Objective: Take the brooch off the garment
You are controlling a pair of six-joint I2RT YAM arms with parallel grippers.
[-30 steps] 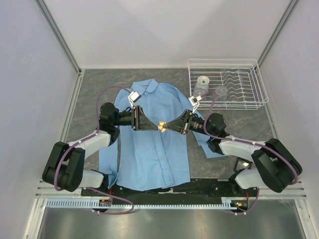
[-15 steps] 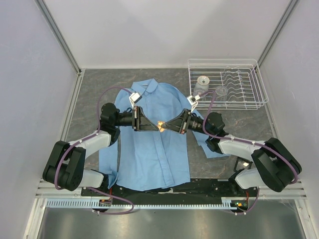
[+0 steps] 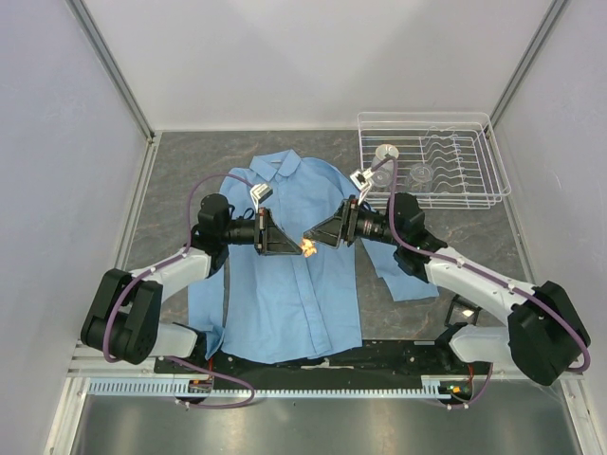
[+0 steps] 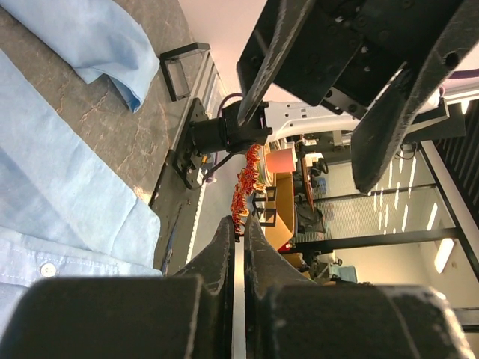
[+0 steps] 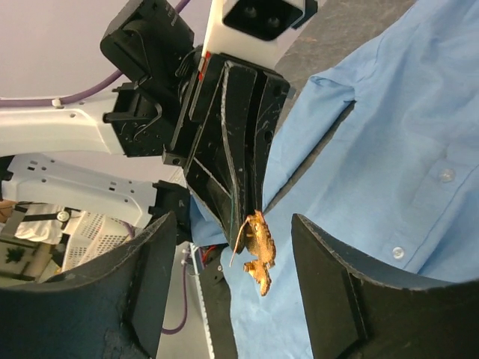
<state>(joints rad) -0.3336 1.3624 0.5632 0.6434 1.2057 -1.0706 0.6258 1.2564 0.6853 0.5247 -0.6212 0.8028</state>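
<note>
The brooch, a small orange-gold pin, is pinched at the tips of my left gripper, which is shut on it above the middle of the garment. The garment is a light blue button-up shirt lying flat on the table. In the left wrist view the brooch sticks out past the closed fingertips. My right gripper stands open just right of it. In the right wrist view its fingers flank the brooch without touching it. The brooch's thin pin hangs free of the cloth.
A clear wire dish rack stands at the back right, with a grey cup and a round lid in it. The shirt's right sleeve lies under the right arm. Grey walls close in both sides.
The left gripper has shut on the brooch. The right gripper, which held it before, has opened and shifted a little toward the back.
</note>
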